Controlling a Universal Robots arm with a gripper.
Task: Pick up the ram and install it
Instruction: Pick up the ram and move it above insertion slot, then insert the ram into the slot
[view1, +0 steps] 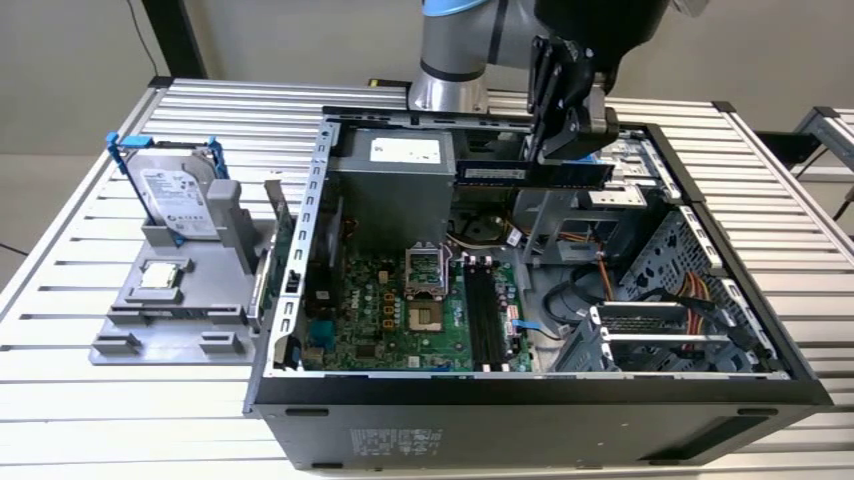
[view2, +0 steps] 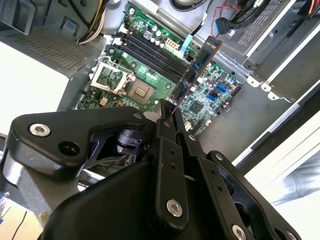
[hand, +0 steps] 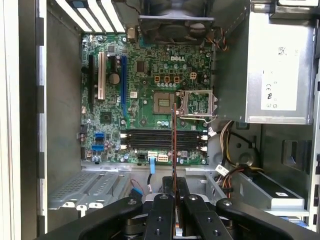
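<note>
The thin, long, blue-green circuit-board ram stick is clamped between the closed fingers of the black robot gripper, which grips it near the middle of its length. The stick is held level in the air over the far part of the open black and grey computer case. It hangs just to the exterior view's right of the grey box-shaped power supply and well above the green motherboard, with no part of it touching the board.

The long black memory slots lie nearer and run from far to near, while the stick lies across that line. In the first wrist view the ram is likewise seen edge-on, crossing the slots at roughly a right angle.

To do this carrying step well, the stick would need to be turned until its long edge lies parallel to one slot and centred directly over it, contact edge downward. A firm grip is called for, since the stick could pivot between the fingers. The orange and yellow cables to the right of the slots and the square silver processor socket to their left are best given clearance. Whether the slots' end latches are open cannot be made out.
</note>
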